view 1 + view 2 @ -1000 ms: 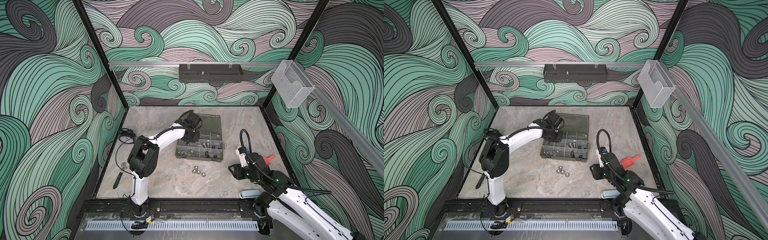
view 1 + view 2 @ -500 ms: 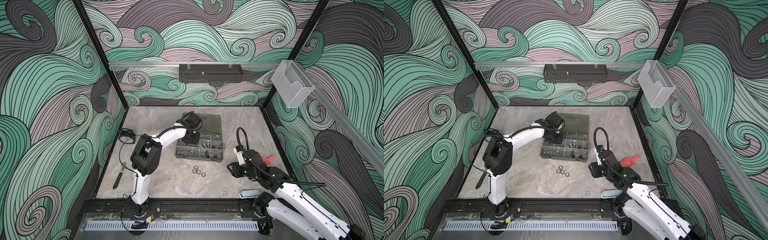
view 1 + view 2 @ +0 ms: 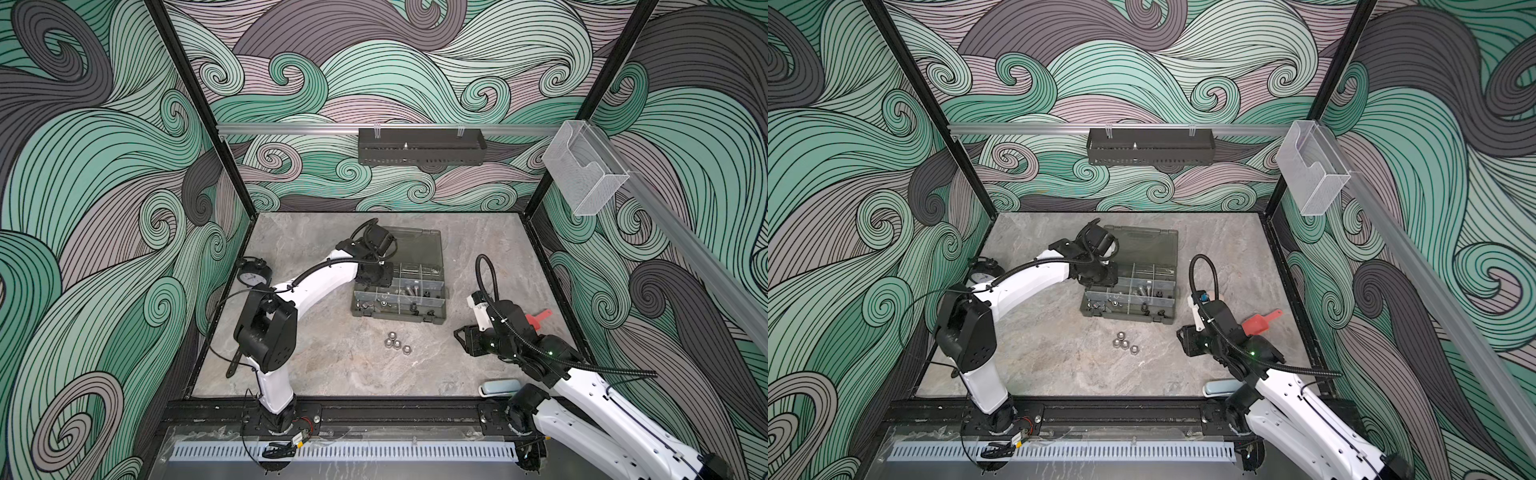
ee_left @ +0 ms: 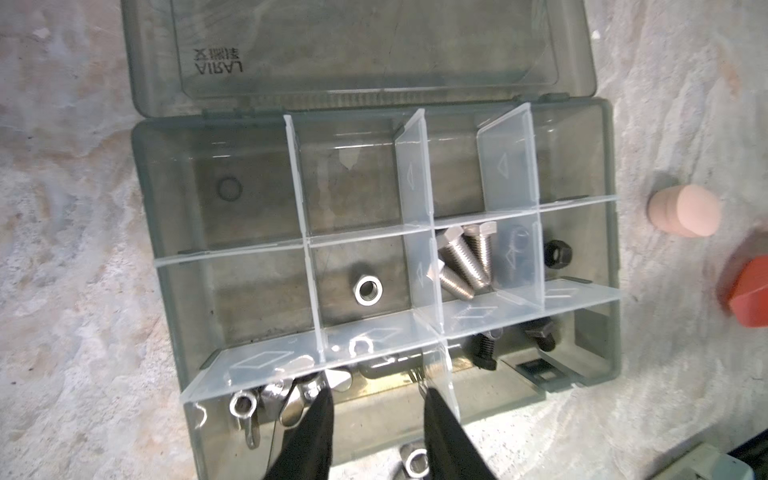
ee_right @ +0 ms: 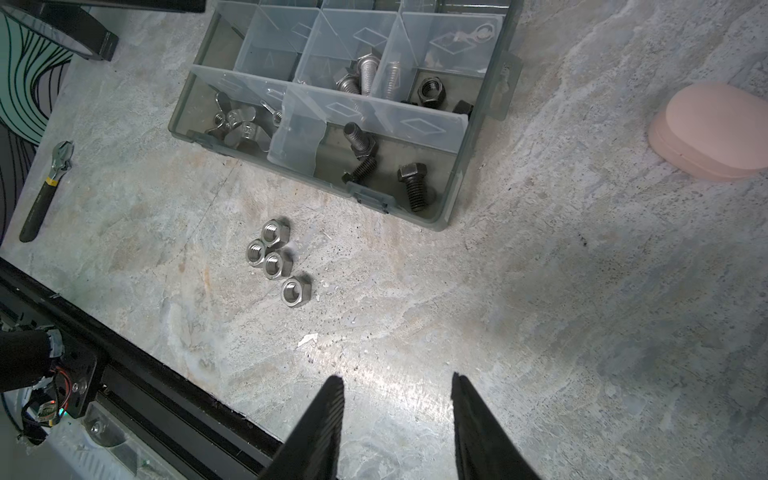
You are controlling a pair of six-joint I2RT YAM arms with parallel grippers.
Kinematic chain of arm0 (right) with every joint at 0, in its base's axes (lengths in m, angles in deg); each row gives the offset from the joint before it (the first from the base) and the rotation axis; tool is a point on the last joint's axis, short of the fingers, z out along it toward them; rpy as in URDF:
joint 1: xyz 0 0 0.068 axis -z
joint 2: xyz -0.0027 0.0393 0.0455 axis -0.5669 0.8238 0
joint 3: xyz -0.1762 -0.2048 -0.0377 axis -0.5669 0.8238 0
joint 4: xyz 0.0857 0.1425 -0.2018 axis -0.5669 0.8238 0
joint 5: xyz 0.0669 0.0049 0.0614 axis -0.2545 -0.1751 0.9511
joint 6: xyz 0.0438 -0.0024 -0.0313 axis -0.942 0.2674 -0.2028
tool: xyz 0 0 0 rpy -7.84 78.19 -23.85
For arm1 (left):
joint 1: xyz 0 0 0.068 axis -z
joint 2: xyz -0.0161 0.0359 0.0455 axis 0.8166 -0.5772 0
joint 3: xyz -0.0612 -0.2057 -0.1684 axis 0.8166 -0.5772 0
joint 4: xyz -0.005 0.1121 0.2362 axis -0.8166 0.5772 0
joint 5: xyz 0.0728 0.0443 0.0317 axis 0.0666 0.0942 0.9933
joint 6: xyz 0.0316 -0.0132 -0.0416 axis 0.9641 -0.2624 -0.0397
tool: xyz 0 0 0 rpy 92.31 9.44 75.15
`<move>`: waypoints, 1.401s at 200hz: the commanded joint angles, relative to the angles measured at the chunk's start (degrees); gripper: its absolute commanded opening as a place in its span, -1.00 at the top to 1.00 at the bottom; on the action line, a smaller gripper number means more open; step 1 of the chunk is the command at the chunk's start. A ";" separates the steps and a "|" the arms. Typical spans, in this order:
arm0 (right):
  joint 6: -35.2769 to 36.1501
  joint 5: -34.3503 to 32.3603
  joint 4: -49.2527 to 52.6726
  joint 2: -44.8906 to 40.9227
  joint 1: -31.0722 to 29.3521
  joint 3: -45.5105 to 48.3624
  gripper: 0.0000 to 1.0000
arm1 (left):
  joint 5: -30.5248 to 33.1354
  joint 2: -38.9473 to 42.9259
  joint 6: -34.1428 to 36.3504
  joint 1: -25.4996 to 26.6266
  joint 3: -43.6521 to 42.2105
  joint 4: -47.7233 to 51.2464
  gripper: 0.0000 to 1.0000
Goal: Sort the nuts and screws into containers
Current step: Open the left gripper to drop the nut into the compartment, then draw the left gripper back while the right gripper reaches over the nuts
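Nuts [image 5: 274, 264], four silver, are lying loose beside the organizer case [image 5: 455, 183] while left gripper [image 4: 378, 395] and right gripper [image 5: 397, 379] are hovering parted, empty.

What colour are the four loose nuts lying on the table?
Shiny silver nuts, clearest in the right wrist view.

Four nuts [image 3: 397, 343] lay at six o'clock from the case [image 3: 415, 245]; the left tool [image 3: 369, 284] hung over it.
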 commanded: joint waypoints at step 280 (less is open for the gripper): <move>-4.40 -9.19 -15.00 42.07 -26.73 -11.36 0.03 | 9.50 53.07 -15.51 -0.68 -45.98 0.74 0.15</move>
